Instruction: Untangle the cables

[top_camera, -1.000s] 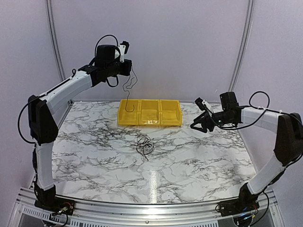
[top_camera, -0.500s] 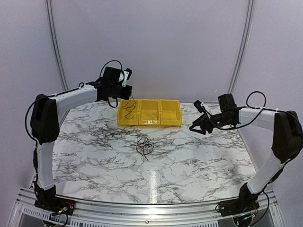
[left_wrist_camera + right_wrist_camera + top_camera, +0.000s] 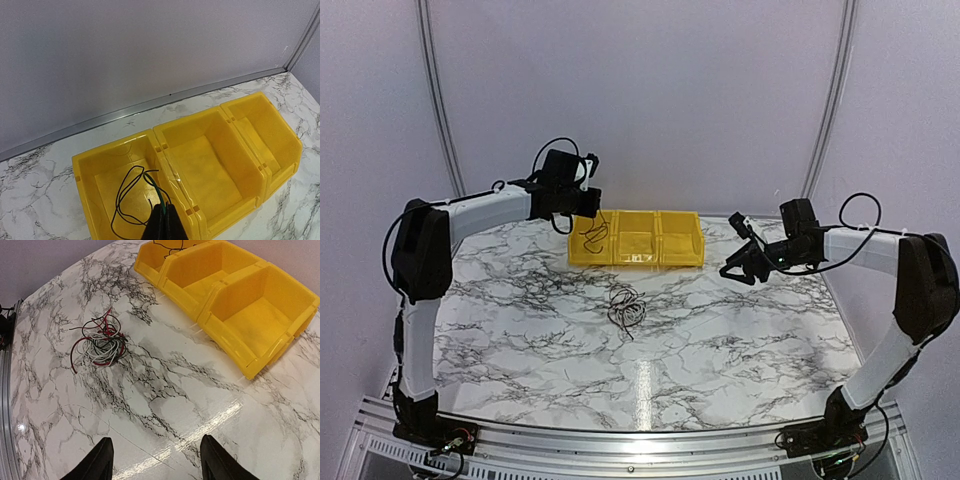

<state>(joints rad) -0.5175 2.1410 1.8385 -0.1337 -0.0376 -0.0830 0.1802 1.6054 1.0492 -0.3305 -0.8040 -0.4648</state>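
Cables [image 3: 625, 307] lie tangled on the table [image 3: 520, 330], one pinched in left pincer [image 3: 163, 212].

Small tangle of thin cables [image 3: 625, 307], red, pale and black loops bunched flat at centre frame, upper left in the right wrist view, one thin dark wire [image 3: 131, 192] apart from it, looping down into the leftmost bin [image 3: 85, 175], top end pinched in the left gripper [image 3: 162, 222]
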